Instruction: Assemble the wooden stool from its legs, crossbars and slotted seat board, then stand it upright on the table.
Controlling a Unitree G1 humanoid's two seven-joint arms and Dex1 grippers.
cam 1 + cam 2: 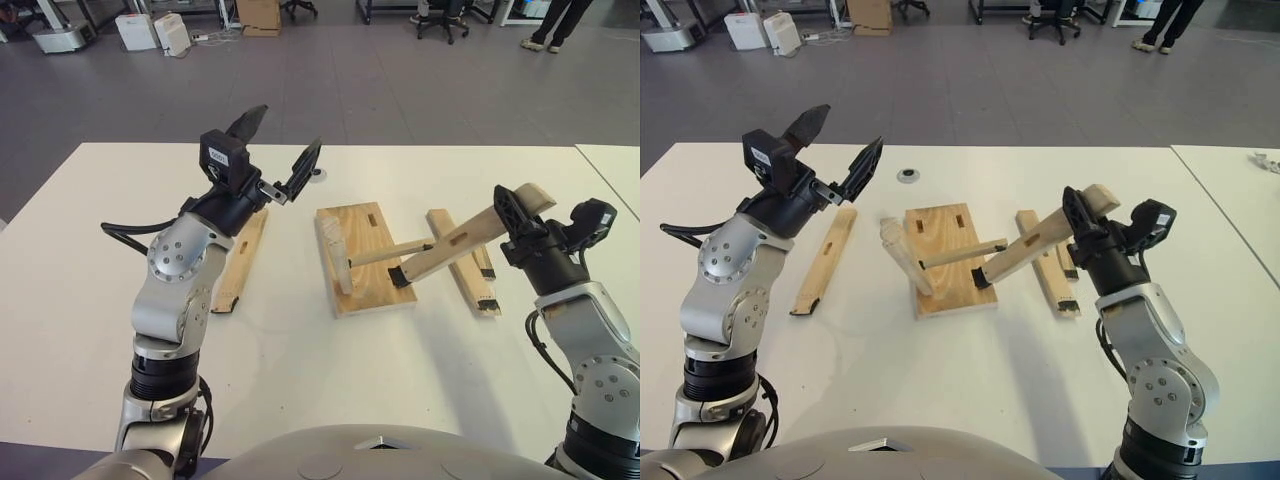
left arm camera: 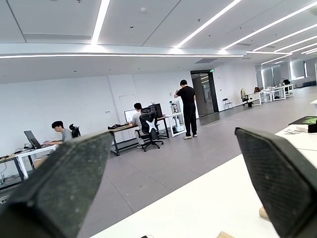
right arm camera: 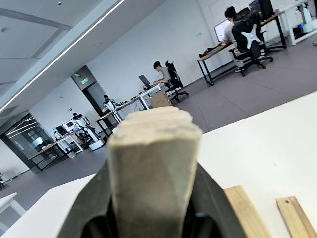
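Right tool clamps a leg slanting down to the seat board.

Long ceiling light strips above the left gripper flood the white table with bright, even light; the wooden leg held in the right gripper casts only a faint, soft shadow.
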